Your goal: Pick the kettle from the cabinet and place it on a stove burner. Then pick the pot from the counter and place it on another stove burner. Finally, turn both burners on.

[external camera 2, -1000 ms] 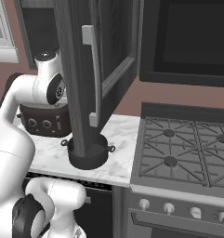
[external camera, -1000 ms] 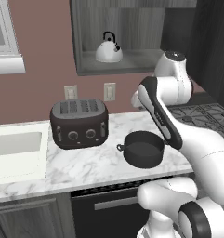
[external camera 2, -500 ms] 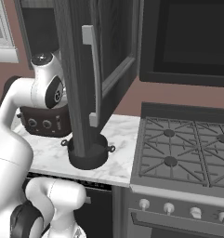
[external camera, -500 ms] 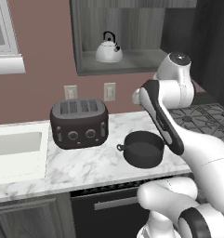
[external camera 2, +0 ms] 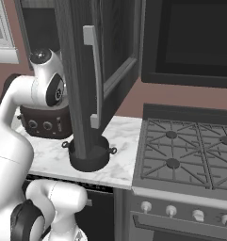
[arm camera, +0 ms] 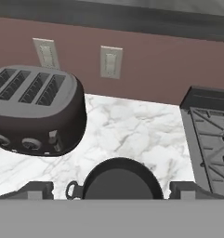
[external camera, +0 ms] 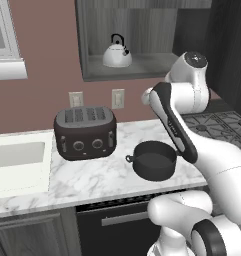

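we find no brand, label or readable writing on anything here. in the hand view our gripper (arm camera: pixel 111 191) shows two dark fingertips (arm camera: pixel 35 190) set far apart at the bottom of the picture, so the jaws stand wide and hold nothing. the pot (arm camera: pixel 118 181) lies between them and beyond them, dark, round and lidless, with a small loop handle on its left; we cannot tell whether the tips touch it. it rests on the counter (arm camera: pixel 132 130), white marble with grey veins. to its left stands a dark four-slot toaster (arm camera: pixel 36 109) with dials on its front, near the pot but apart from it. behind them a reddish wall carries two pale wall outlets (arm camera: pixel 111 62). at the right edge the stove burners (arm camera: pixel 214 144) begin under grey grates.

from the left base view, the kettle (external camera: pixel 116 53) sits upright in the open niche of the cabinet (external camera: pixel 132 72), above the toaster, white-silver with a thin black arched handle. a white sink (external camera: pixel 17 162) is sunk into the counter at the left.
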Motion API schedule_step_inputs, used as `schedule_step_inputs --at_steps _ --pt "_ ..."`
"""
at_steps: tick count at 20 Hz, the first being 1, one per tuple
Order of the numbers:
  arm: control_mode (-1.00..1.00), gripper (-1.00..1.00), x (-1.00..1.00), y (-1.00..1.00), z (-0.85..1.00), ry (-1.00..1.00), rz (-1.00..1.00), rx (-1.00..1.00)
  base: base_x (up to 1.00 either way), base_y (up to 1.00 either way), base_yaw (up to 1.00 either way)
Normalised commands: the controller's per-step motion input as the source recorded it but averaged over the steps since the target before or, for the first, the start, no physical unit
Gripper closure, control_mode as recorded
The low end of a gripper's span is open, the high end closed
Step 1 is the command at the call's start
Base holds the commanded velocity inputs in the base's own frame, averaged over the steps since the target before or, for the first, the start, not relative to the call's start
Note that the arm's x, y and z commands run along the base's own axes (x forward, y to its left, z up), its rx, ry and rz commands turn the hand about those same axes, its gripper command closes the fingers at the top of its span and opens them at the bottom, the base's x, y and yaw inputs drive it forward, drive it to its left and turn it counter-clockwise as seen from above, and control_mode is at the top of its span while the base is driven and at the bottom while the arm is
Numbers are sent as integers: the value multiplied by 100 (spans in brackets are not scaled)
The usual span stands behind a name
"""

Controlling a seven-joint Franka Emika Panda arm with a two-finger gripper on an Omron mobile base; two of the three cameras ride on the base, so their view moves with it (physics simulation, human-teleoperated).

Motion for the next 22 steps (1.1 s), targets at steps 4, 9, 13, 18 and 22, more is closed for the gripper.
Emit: schedule_step_inputs --at_steps 4,9,13,18,22 --pt "-100 -100 18 0 27 -12 0 0 0 0 0" --pt "-100 -100 12 0 26 -17 0 0 0 0 0" --pt "-100 -100 6 0 28 -17 0 0 0 0 0" --pt "-100 -100 1 0 29 -19 0 0 0 0 0" --pt "-100 -100 0 1 31 -19 0 0 0 0 0"
